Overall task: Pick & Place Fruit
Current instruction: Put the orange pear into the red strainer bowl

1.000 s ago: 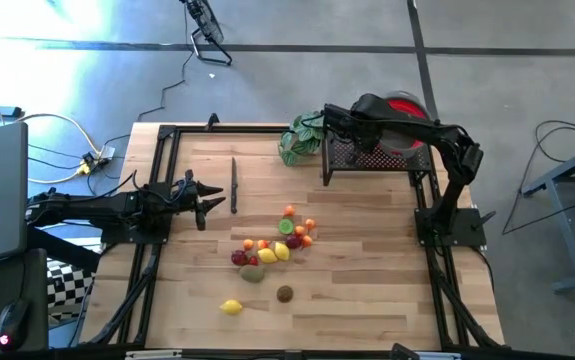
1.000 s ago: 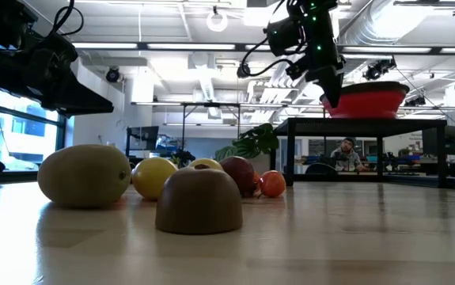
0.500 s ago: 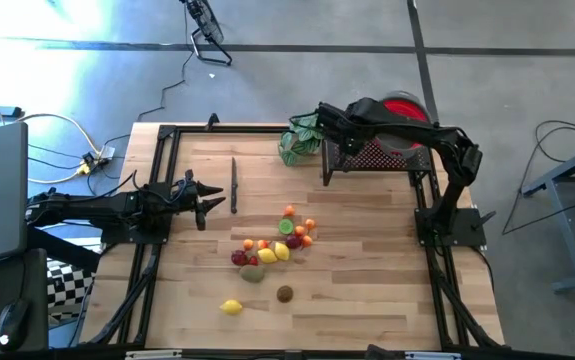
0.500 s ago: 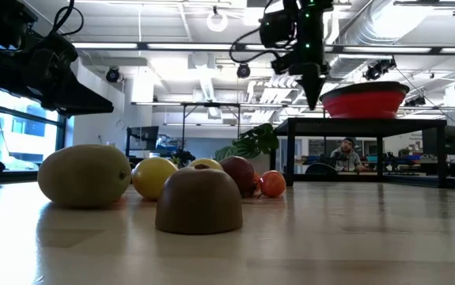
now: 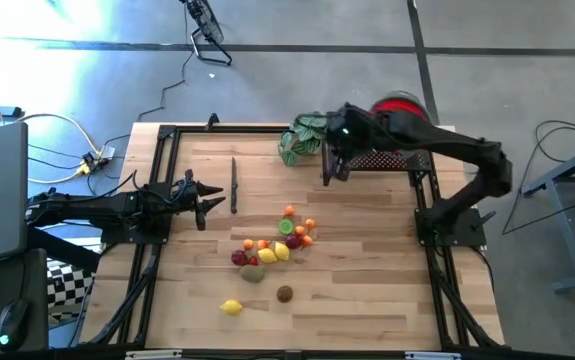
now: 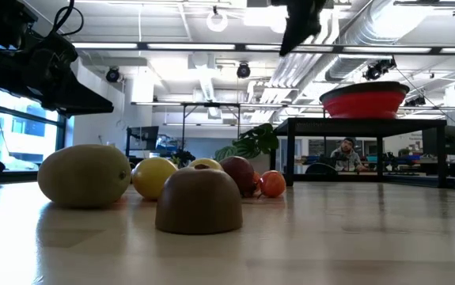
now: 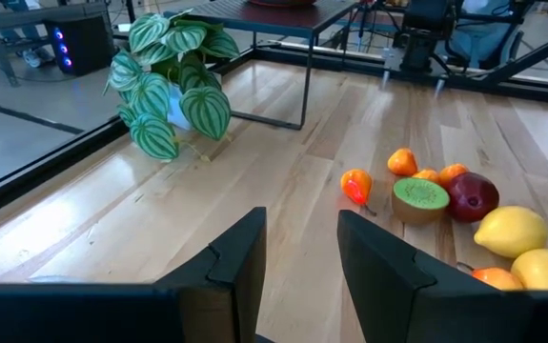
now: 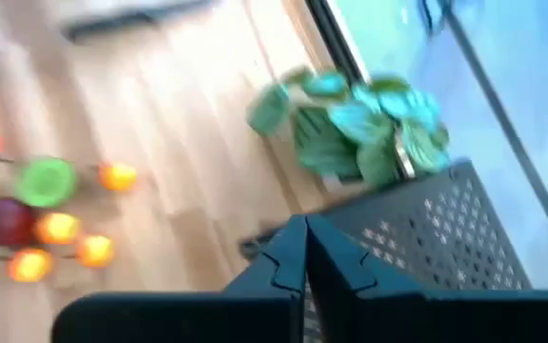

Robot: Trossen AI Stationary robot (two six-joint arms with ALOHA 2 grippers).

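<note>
A: High view. Fruit clustered mid-table, w/ a lemon and a brown one lying apart nearer the front edge. Right gripper hangs above the table by the corner of the black mesh stand, beside the plant. Red bowl sits on the stand. Left gripper waits over the left side, near a dark knife.

B: Low view?

A: Fruit in a row on the wood; brown piece nearest the lens. Bowl up on the stand. One arm shows at top centre, fingers not readable there.

B: Left wrist view?

A: Its fingers stand apart, nothing between. Kiwi half, red apple and lemons ahead.

B: Right wrist view?

A: Fingers pressed together, empty. Fruit off to one side, plant beyond.

B: Step in hand?

A: Judgement: right arm rising and drawing back from the stand. Should open before descent, take an outlying piece on the cluster's edge, come straight down so neighbours don't roll.
</note>
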